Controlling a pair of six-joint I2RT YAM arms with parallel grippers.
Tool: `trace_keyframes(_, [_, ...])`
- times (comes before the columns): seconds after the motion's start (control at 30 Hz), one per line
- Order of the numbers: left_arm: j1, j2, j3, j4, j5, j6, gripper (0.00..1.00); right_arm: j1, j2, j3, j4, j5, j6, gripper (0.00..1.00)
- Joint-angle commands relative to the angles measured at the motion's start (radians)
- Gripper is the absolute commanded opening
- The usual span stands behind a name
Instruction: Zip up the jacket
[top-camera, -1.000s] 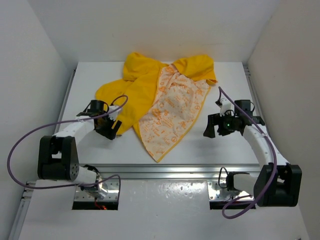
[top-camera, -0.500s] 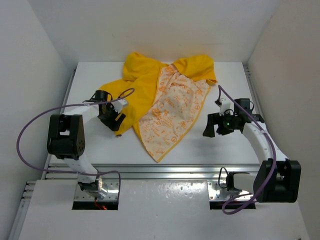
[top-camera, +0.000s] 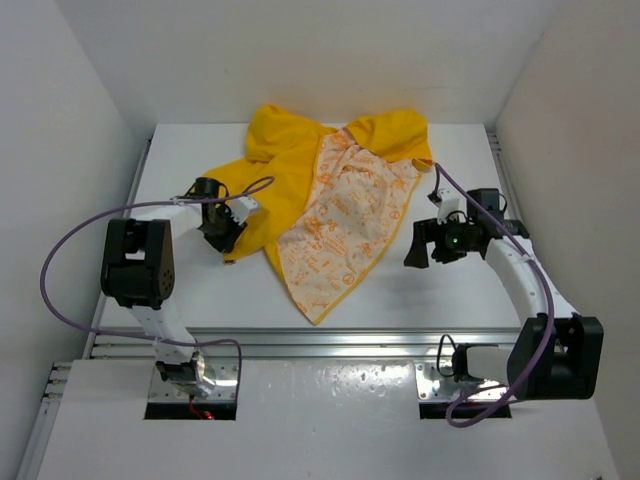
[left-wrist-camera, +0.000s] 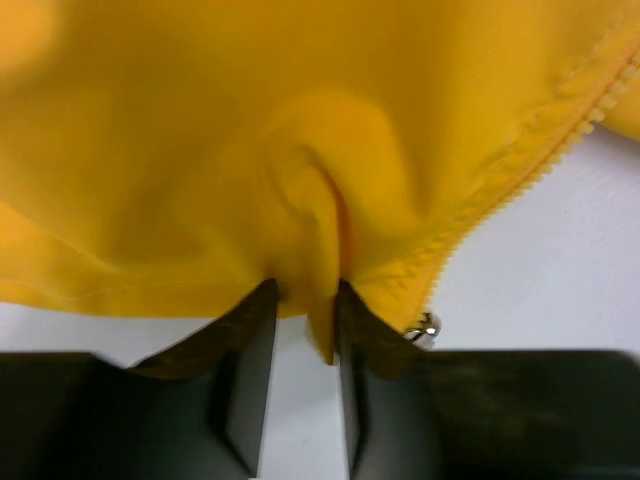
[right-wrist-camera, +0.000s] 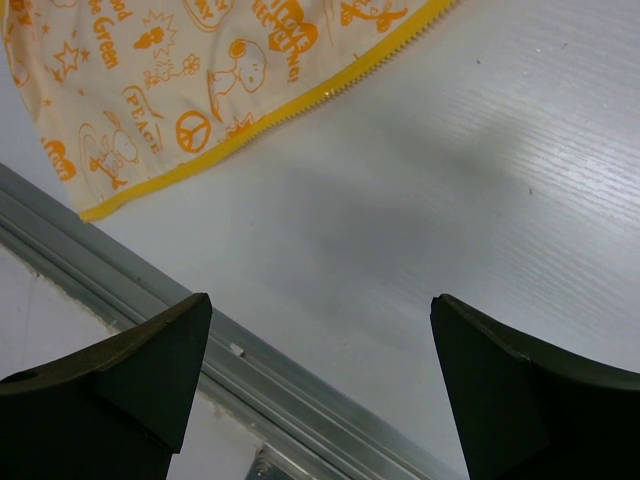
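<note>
The yellow jacket (top-camera: 290, 160) lies open at the back of the table, its white, orange-printed lining (top-camera: 340, 215) turned up and running to a point near the front. My left gripper (top-camera: 232, 240) sits at the jacket's lower left edge. In the left wrist view it (left-wrist-camera: 302, 300) is shut on a small fold of yellow fabric (left-wrist-camera: 320, 220). The zipper teeth (left-wrist-camera: 520, 170) and a metal zipper piece (left-wrist-camera: 425, 328) lie just right of the fingers. My right gripper (top-camera: 425, 245) hovers open to the right of the lining; between its fingers (right-wrist-camera: 320, 330) there is only bare table.
An aluminium rail (top-camera: 330, 340) runs along the table's front edge, also in the right wrist view (right-wrist-camera: 150, 270). White walls enclose the table on three sides. The lining's zipper edge (right-wrist-camera: 300, 105) lies ahead of the right gripper.
The left arm swung in to the jacket's lower left edge, and its jaws closed on a fold of yellow fabric. The right gripper shifted slightly and stayed open.
</note>
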Motion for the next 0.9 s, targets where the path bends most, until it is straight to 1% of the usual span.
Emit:
trace_keyframes(0.0, [-0.009, 0.040, -0.014, -0.027, 0.000, 0.028, 0.29, 0.022, 0.001, 0.064, -0.017, -0.032, -0.022, 0.91])
trace_keyframes(0.03, [-0.009, 0.040, -0.014, -0.036, 0.000, 0.028, 0.24, 0.049, 0.001, 0.069, -0.019, -0.032, -0.025, 0.91])
trace_keyframes(0.07, [-0.009, 0.040, -0.014, -0.036, 0.012, 0.028, 0.15, 0.067, 0.000, 0.073, -0.024, -0.034, -0.027, 0.91])
trace_keyframes(0.1, [-0.009, 0.025, -0.026, -0.036, 0.013, 0.028, 0.12, 0.075, -0.005, 0.079, -0.018, -0.044, -0.025, 0.91])
trace_keyframes(0.13, [-0.009, 0.014, -0.035, -0.045, 0.037, 0.016, 0.06, 0.086, -0.008, 0.079, -0.010, -0.059, -0.013, 0.92])
trace_keyframes(0.2, [-0.009, -0.032, -0.035, -0.068, 0.077, 0.005, 0.02, 0.090, -0.031, 0.073, 0.044, -0.079, 0.005, 0.92])
trace_keyframes(0.23, [-0.009, -0.053, -0.035, -0.077, 0.101, -0.012, 0.00, 0.091, -0.051, 0.047, 0.070, -0.136, 0.019, 0.93])
trace_keyframes(0.27, [-0.009, -0.079, -0.035, -0.078, 0.156, -0.024, 0.00, 0.095, -0.062, 0.035, 0.097, -0.156, 0.027, 0.94])
trace_keyframes(0.3, [-0.009, -0.138, -0.035, -0.093, 0.187, -0.036, 0.00, 0.104, -0.107, 0.014, 0.189, -0.181, 0.045, 0.94])
trace_keyframes(0.33, [-0.009, -0.172, -0.026, -0.105, 0.219, -0.070, 0.00, 0.110, -0.120, -0.008, 0.226, -0.190, 0.045, 0.94])
trace_keyframes(0.37, [-0.009, -0.208, -0.017, -0.105, 0.283, -0.090, 0.00, 0.133, -0.131, -0.016, 0.260, -0.196, 0.045, 0.94])
trace_keyframes(0.4, [-0.009, -0.243, -0.017, -0.114, 0.317, -0.107, 0.00, 0.146, -0.149, -0.022, 0.330, -0.207, 0.082, 0.95])
trace_keyframes(0.43, [-0.009, -0.280, -0.017, -0.114, 0.350, -0.124, 0.00, 0.155, -0.155, -0.025, 0.385, -0.215, 0.085, 0.95])
trace_keyframes(0.47, [-0.009, -0.355, -0.017, -0.114, 0.388, -0.135, 0.00, 0.190, -0.152, -0.020, 0.432, -0.218, 0.088, 0.95])
trace_keyframes(0.5, [-0.009, -0.393, -0.017, -0.124, 0.466, -0.135, 0.00, 0.204, -0.133, -0.007, 0.479, -0.218, 0.106, 0.95])
trace_keyframes(0.57, [-0.009, -0.500, -0.040, -0.124, 0.534, -0.145, 0.00, 0.238, -0.108, 0.018, 0.559, -0.250, 0.145, 0.95])
trace_keyframes(0.6, [-0.009, -0.528, -0.059, -0.124, 0.593, -0.145, 0.00, 0.245, -0.071, 0.033, 0.590, -0.260, 0.177, 0.95])
trace_keyframes(0.63, [-0.019, -0.553, -0.060, -0.124, 0.606, -0.154, 0.00, 0.273, -0.056, 0.041, 0.708, -0.289, 0.207, 0.95])
trace_keyframes(0.7, [-0.032, -0.594, -0.070, -0.124, 0.615, -0.188, 0.00, 0.308, -0.010, 0.050, 0.786, -0.302, 0.241, 0.95])
trace_keyframes(0.73, [-0.032, -0.595, -0.070, -0.124, 0.615, -0.197, 0.00, 0.339, 0.002, 0.059, 0.861, -0.314, 0.242, 0.95])
trace_keyframes(0.8, [-0.032, -0.607, -0.080, -0.134, 0.628, -0.211, 0.00, 0.367, 0.056, 0.089, 0.889, -0.314, 0.234, 0.95])
trace_keyframes(0.83, [-0.032, -0.607, -0.080, -0.150, 0.649, -0.211, 0.00, 0.411, 0.068, 0.095, 0.910, -0.310, 0.205, 0.95])
trace_keyframes(0.87, [-0.032, -0.607, -0.080, -0.159, 0.658, -0.211, 0.00, 0.428, 0.096, 0.102, 0.935, -0.299, 0.199, 0.95])
